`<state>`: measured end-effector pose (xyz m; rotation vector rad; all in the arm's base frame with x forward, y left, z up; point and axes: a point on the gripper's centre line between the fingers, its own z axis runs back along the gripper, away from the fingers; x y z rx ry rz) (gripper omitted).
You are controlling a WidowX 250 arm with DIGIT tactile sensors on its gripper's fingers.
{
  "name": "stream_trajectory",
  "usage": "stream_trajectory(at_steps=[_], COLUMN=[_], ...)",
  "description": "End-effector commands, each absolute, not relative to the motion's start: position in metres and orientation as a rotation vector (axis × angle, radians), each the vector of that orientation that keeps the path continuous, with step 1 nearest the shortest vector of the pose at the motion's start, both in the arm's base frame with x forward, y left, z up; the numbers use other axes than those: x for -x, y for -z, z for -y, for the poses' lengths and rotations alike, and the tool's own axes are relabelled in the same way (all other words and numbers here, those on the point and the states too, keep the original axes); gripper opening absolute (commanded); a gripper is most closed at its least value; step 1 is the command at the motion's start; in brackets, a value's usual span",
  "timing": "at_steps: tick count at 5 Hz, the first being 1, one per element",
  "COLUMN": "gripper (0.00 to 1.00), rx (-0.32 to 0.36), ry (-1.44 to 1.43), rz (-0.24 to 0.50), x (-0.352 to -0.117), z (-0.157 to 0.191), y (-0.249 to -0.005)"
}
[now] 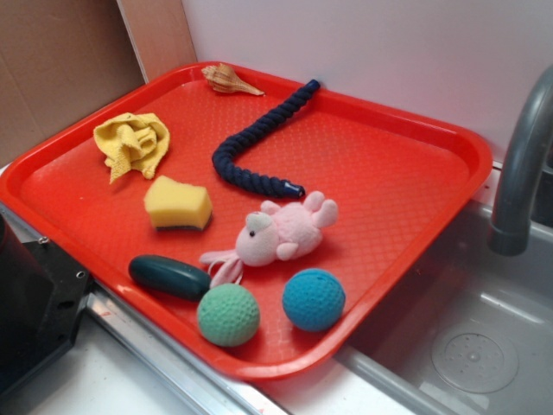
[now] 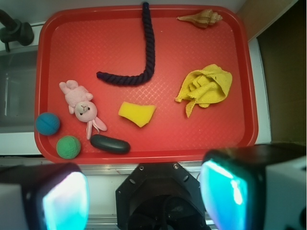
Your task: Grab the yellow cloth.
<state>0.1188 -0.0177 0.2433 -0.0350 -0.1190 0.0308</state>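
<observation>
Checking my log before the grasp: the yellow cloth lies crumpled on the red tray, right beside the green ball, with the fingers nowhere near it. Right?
Not quite. The yellow cloth lies crumpled on the red tray, but near the seashell and sponge; the green ball is at the opposite edge. The exterior view shows this. The fingers are indeed clear of it.

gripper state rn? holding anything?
Gripper: open, holding nothing; it sits above the near edge of the red tray, not yet at the yellow cloth.
</observation>
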Motion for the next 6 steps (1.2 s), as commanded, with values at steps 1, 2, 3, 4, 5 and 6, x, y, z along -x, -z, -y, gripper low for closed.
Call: stream_trajectory(at_steps=[1,2,3,4,5,6], gripper=[1.0,1.0,1.0,1.0,1.0,1.0], rx=[0.035,0.013,0.027,0.015,-0.061,-0.026], ry=[-0.031,-0.275,-0.492,-0.669,-0.729,-0.723], rz=[0.119,0.08,0.146,0.205,0.26,0.197], x=[-0.119,-0.131,-0.156,-0.181,-0.199,-0.21], z=[0.018,-0.032,-0.084,-0.113,-0.118,-0.121], y=[-0.243,-0.194,-0.168,-0.134,-0.112,-0.07])
